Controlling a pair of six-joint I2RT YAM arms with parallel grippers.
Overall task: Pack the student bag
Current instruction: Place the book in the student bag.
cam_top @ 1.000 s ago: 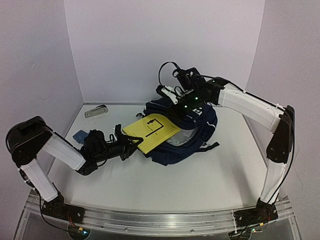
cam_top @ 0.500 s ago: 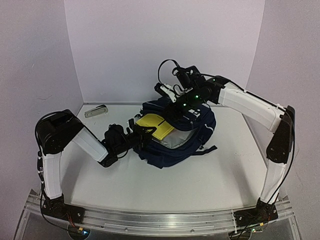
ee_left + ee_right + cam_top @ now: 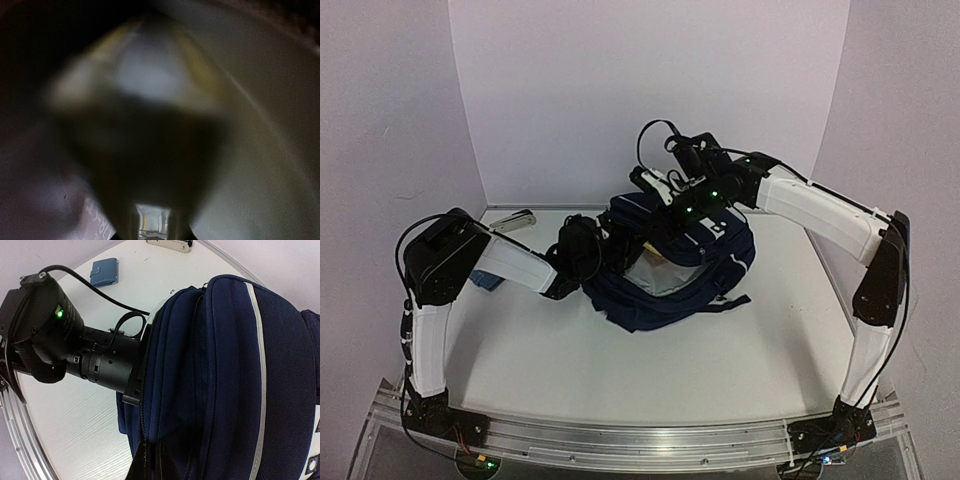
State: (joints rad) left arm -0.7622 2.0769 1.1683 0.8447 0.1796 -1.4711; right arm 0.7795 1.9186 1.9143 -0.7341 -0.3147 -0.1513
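Note:
The student bag [image 3: 670,290], dark navy with pale zip lines, lies in the middle of the table with its mouth held open and pale lining showing. My right gripper [image 3: 667,196] is shut on the bag's upper rim and holds it up; in the right wrist view its jaws [image 3: 155,467] pinch dark fabric at the zip edge of the bag [image 3: 225,365]. My left arm's wrist [image 3: 582,250] reaches into the bag's mouth, and its gripper is hidden inside. The left wrist view is dark and blurred, showing my left gripper [image 3: 152,217] closed on a yellow-edged book [image 3: 150,75].
A silver stapler [image 3: 512,221] lies at the back left near the wall. A small blue pouch [image 3: 104,271] sits on the table left of the bag, mostly behind my left arm in the top view. Black bag straps trail to the right [image 3: 732,298].
My left arm has pushed the yellow book rightwards from the table into the bag; only a small bit of the book still shows from above. The right gripper kept holding the bag's rim.

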